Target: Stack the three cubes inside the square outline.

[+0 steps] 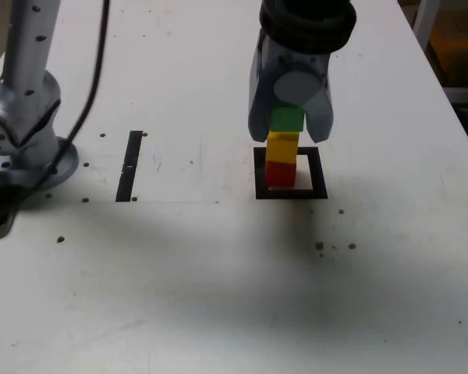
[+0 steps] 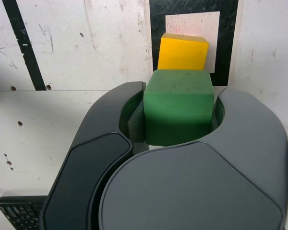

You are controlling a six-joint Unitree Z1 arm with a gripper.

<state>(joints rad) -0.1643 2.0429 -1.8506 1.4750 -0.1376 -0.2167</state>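
Green cube (image 1: 286,118) clamped btwn jaws, just above yellow cube (image 1: 281,146), red cube (image 1: 279,173) below.

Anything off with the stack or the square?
Slightly. The stack sits toward the exterior view's left side of the square outline, not centred. The green cube, between the gripper jaws, looks offset from the yellow cube below. The red cube is at the bottom. Nothing toppled.
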